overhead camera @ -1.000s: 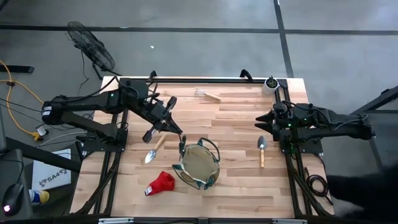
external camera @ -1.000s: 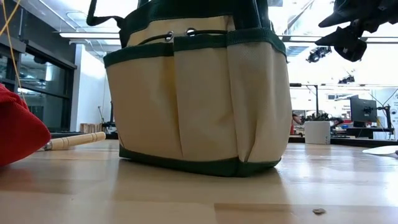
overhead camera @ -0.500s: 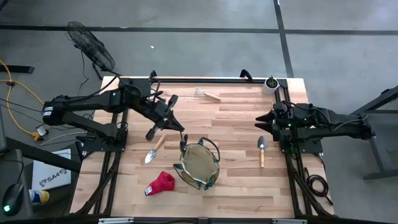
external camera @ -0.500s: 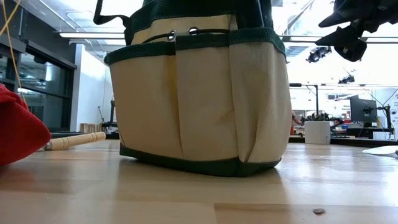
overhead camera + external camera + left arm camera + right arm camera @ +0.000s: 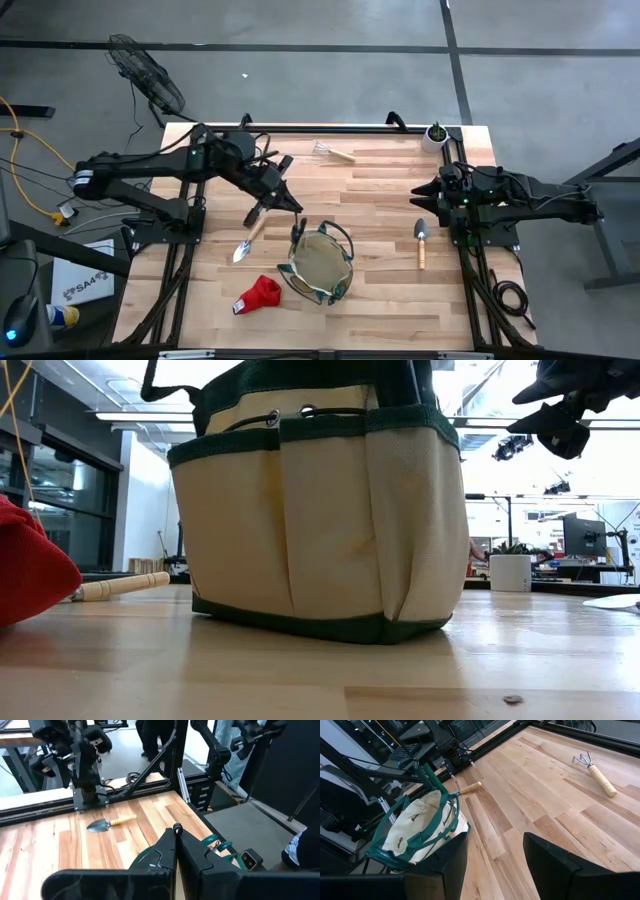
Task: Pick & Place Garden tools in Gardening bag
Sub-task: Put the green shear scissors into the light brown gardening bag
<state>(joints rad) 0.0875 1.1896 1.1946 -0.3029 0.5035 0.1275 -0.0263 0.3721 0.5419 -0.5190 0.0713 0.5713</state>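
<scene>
The tan gardening bag (image 5: pixel 318 266) with green trim stands on its base at the table's near middle, seen too in the low view (image 5: pixel 315 510). Green-handled pruners (image 5: pixel 434 777) stick up out of its far left side. My left gripper (image 5: pixel 295 209) is shut, just above and left of those handles (image 5: pixel 216 841). A trowel (image 5: pixel 246 241) and a red glove (image 5: pixel 260 293) lie left of the bag. A second trowel (image 5: pixel 421 243) lies to the right, and a mini rake (image 5: pixel 333 152) lies at the far side. My right gripper (image 5: pixel 492 865) waits open at the right edge. My left gripper's fingertips (image 5: pixel 176 828) are shut on a thin dark loop at the end of the pruners. They slant down from the table's left toward the pruners' handles at the bag's rim (image 5: pixel 145 860). I cannot tell whether they touch the bag.
A small white pot (image 5: pixel 435 135) with a green plant stands at the far right corner. Bare wood lies between the bag and the far edge. A fan (image 5: pixel 148 75) stands on the floor beyond the table's far left corner.
My left gripper, shut throughout, has moved a little toward the table's right and down, closer to the bag's far left rim. In the low view the bag rocked slightly half a second ago and has settled back.
</scene>
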